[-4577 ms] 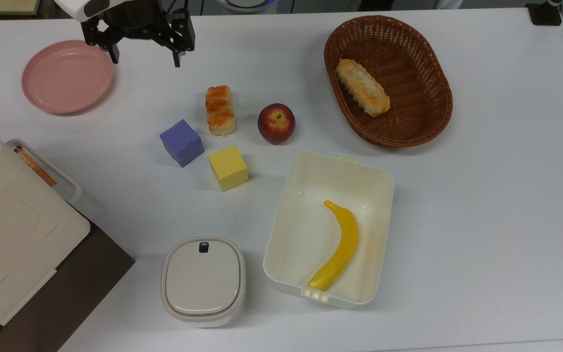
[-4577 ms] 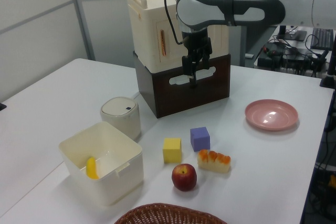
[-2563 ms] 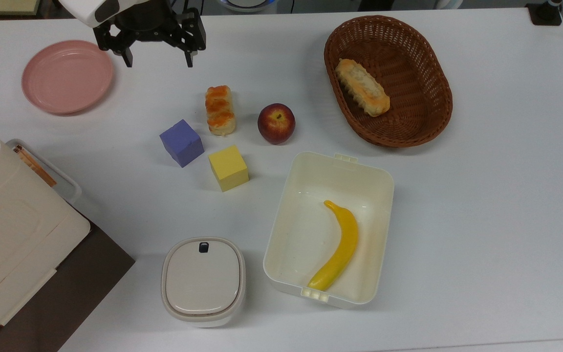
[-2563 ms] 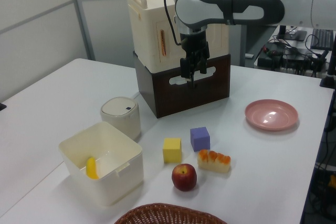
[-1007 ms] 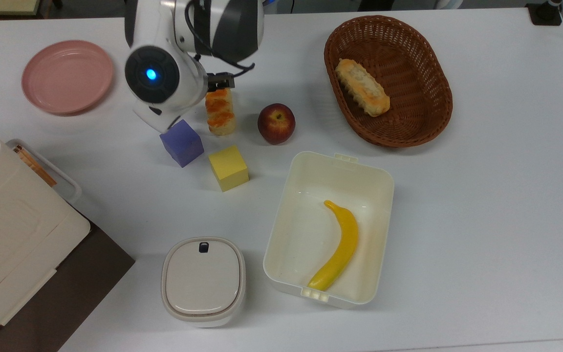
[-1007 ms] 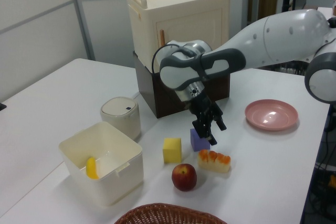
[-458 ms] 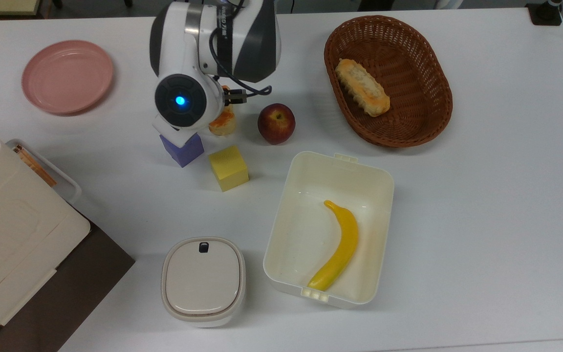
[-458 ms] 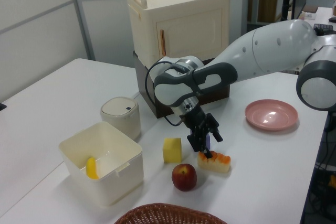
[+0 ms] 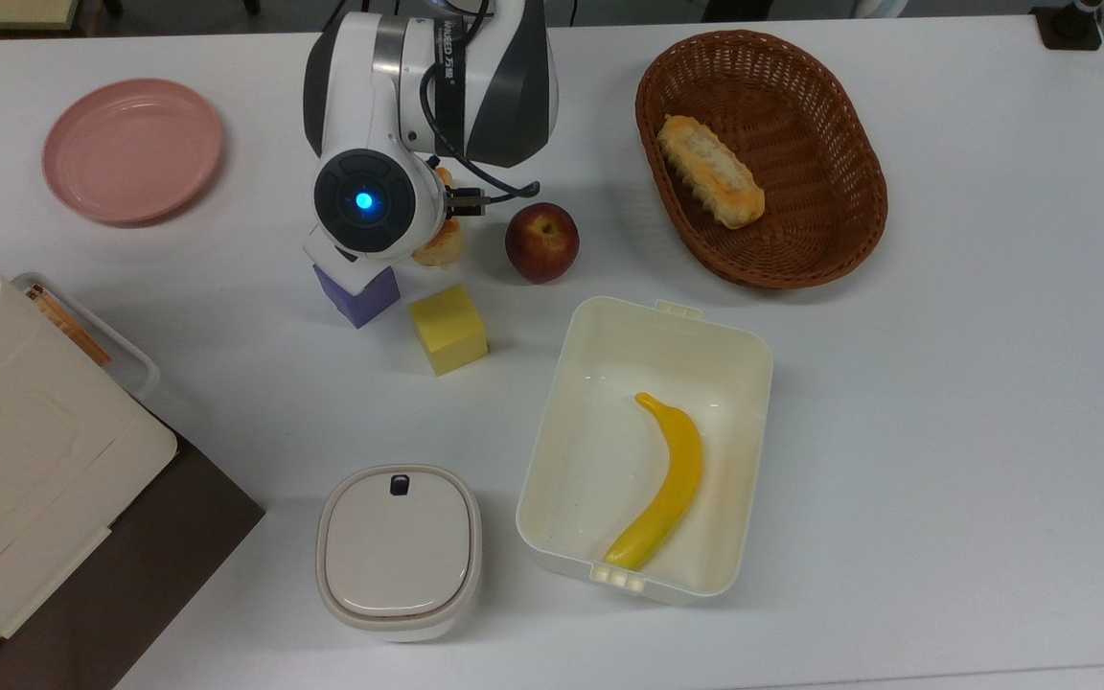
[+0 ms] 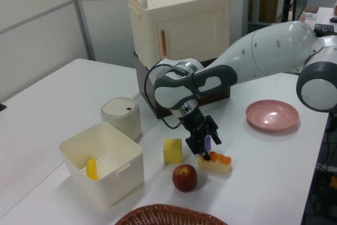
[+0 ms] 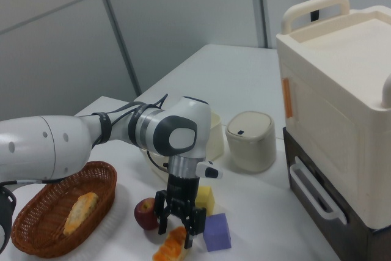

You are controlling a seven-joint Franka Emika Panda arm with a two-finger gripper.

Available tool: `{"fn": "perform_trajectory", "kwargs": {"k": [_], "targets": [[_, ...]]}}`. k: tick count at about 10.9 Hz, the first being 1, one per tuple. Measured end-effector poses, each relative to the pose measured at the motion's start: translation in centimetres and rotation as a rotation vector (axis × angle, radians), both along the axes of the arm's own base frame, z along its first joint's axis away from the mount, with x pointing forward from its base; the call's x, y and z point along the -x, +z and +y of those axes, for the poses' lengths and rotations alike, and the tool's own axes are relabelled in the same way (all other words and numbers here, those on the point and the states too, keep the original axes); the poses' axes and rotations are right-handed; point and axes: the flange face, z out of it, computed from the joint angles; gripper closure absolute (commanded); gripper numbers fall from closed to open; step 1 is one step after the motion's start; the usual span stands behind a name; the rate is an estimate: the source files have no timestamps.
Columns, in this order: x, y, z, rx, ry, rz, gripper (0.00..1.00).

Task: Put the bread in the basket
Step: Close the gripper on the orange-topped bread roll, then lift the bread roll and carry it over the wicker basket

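Bread (image 10: 215,162) lay on table, lower centre of left view, not yet lifted. Gripper (image 11: 181,227) stood open, fingers straddling it, nothing grasped. Basket (image 9: 761,158), upper right of top view, awaited it; grasp, carry, release remained.

From above, the arm's wrist covers most of the bread (image 9: 441,245) and a corner of the purple cube (image 9: 360,291), while the left view's bottom edge crops the basket (image 10: 167,215).

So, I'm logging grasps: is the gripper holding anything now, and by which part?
Nothing is held yet. The gripper is open, its fingers straddling one end of the bread, which lies on the table.
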Motion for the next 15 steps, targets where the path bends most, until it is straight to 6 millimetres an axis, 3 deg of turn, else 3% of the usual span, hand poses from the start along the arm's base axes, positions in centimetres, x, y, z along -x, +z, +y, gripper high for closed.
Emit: {"fn": "perform_trajectory", "kwargs": {"k": [1,2,5,7,12,15], "targets": [[0.0,-0.2,0.0,0.003,-0.004,-0.004,0.11],[0.0,-0.4,0.0,0.004,-0.005,-0.008,0.25],[0.0,-0.4,0.0,0.004,-0.005,-0.008,0.81],[0.0,-0.4,0.0,0.004,-0.005,-0.008,1.0],[-0.1,-0.2,0.1,0.004,-0.004,-0.013,1.0],[-0.2,2.3,0.1,0.003,-0.005,-0.045,1.0]]}}
